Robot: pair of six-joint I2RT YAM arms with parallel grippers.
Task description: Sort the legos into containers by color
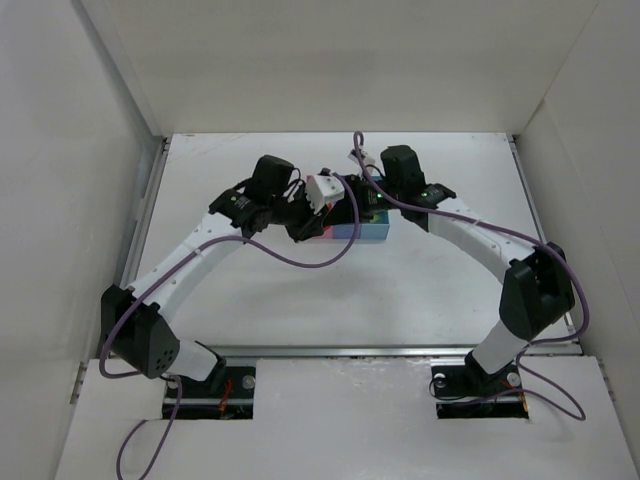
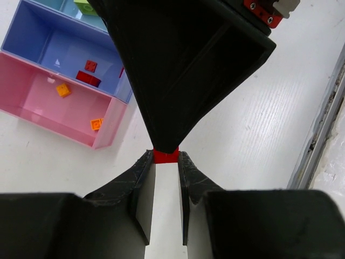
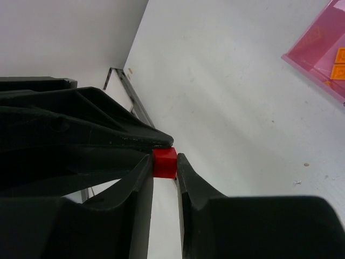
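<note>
Red brick [image 2: 165, 156] pinched near the tray [image 2: 109, 125], whose pink bin [image 2: 29, 102] holds orange bricks [image 2: 63, 90] and blue bin [image 2: 38, 46] red bricks [image 2: 88, 79].

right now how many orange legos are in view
2. One orange lego lies mid pink bin, the other near its end wall. More may be hidden from these views.
</note>
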